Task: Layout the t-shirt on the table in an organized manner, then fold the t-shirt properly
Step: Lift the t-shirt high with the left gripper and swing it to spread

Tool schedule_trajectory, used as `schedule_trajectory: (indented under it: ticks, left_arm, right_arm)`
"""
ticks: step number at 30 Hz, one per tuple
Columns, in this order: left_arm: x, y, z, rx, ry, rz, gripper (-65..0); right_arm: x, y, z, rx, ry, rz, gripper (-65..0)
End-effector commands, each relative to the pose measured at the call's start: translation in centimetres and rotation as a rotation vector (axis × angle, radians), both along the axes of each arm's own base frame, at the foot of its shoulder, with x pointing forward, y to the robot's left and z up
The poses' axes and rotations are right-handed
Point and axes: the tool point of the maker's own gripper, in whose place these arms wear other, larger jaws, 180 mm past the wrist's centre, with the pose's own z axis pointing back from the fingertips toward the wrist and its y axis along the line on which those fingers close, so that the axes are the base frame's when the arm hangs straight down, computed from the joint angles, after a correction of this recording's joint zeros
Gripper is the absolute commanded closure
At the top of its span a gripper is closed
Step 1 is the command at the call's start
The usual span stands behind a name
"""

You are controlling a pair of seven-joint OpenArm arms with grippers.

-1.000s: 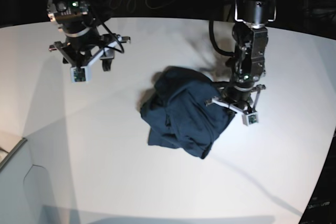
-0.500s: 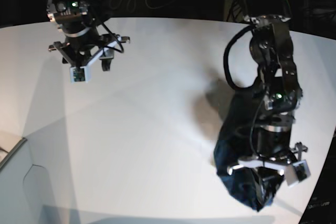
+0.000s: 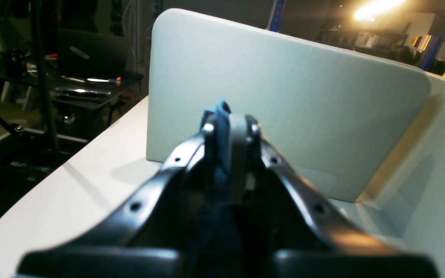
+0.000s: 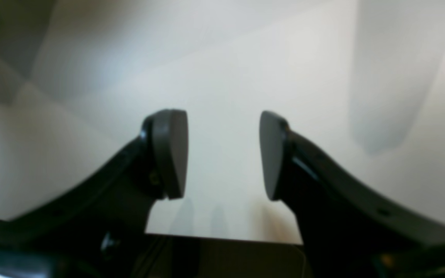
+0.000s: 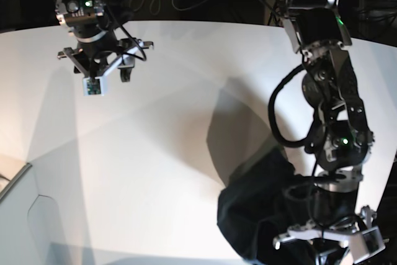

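The dark navy t-shirt [image 5: 257, 212] hangs bunched at the front right of the white table [image 5: 155, 153]. My left gripper [image 5: 316, 240] is shut on it there. In the left wrist view the left gripper [image 3: 226, 125] pinches a thin fold of the t-shirt's blue cloth [image 3: 221, 154], and most of the garment is hidden below the fingers. My right gripper [image 5: 105, 66] hovers open over the far left of the table, well apart from the shirt. In the right wrist view the right gripper [image 4: 224, 154] shows only bare table [image 4: 222, 58] between its pads.
A pale upright panel [image 3: 284, 96] stands on the table ahead of the left gripper. A similar low panel [image 5: 25, 215] sits at the front left corner. The table's curved edge [image 5: 379, 209] runs close beside the left arm. Dark desks and cables lie beyond.
The left arm has risen high above the table, lifting the t-shirt with it. The right arm has stayed where it was.
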Motion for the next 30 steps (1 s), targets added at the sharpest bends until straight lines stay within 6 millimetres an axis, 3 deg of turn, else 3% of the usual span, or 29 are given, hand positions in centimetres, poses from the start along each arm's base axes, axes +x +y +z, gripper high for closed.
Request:
schedule_trajectory:
  ticks: [1, 5, 17, 22, 30]
  left_arm:
    - [-0.3, 0.0, 2.8, 0.001, -0.094, 0.001, -0.2]
    - [-0.6, 0.7, 3.6, 0.009, -0.118, 0.018, -0.2]
    - [-1.6, 7.6, 10.7, -0.041, -0.300, 0.193, -0.2]
    - [-1.9, 7.8, 13.7, -0.028, -0.369, 0.195, -0.4]
    - [-2.2, 6.5, 17.9, -0.028, -0.466, 0.161, -0.4]
  right_arm:
    - [0.5, 0.1, 0.8, 0.004, -0.038, 0.001, -30.2]
    - [0.5, 0.1, 0.8, 0.004, -0.038, 0.001, -30.2]
    - [0.5, 0.1, 0.8, 0.005, -0.038, 0.000, -30.2]
    - [0.5, 0.5, 0.9, 0.021, -0.038, -0.009, -30.2]
    - [0.4, 0.6, 0.8, 0.024, -0.035, -0.010, -30.2]
